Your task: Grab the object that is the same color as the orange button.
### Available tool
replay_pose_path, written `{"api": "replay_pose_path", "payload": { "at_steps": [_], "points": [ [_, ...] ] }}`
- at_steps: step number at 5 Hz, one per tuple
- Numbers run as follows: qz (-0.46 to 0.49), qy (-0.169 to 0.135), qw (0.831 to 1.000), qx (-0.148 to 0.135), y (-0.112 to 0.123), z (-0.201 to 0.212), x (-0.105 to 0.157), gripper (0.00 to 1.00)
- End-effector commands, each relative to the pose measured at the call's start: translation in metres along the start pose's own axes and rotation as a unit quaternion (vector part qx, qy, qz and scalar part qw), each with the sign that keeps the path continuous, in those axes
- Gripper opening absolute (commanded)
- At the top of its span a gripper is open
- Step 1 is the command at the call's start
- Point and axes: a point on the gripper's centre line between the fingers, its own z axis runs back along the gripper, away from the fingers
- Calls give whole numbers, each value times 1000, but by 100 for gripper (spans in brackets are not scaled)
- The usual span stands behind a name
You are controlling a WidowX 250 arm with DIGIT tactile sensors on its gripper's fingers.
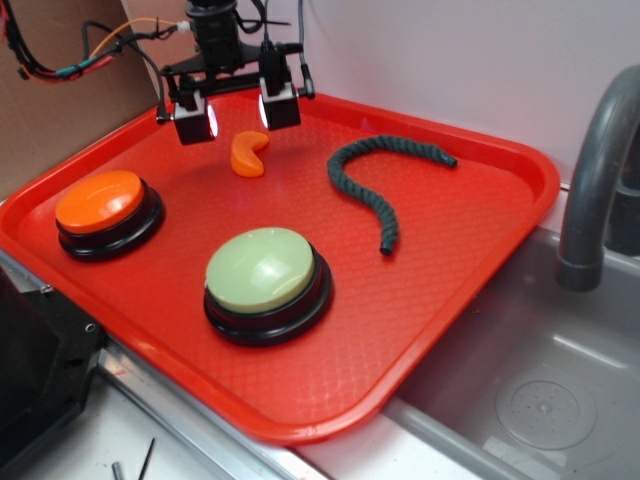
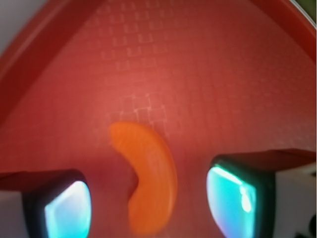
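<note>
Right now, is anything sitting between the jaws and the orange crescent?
Nothing visible. The gripper is open with the orange crescent lying between its jaws on bare red tray. The green rope and both buttons sit well aside.

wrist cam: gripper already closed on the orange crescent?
No. The gripper is open, its fingers apart with the orange crescent lying untouched between them on the tray.

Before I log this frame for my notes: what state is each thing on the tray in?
Gripper: open, fingers either side of the crescent, not touching.
Orange crescent: lying flat on the tray, ungrasped.
Orange button: upright, untouched.
Green button: upright, untouched.
Green rope: lying curved, loose.
Red tray: flat beside the sink.
</note>
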Motion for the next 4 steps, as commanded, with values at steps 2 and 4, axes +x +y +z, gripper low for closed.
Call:
{"api": "replay_pose_path", "payload": {
  "at_steps": [2,4],
  "points": [
    [-26,13,999,-36,-4,-25,9,100],
    [-19,16,998,-62,-3,-23,13,0]
  ]
}}
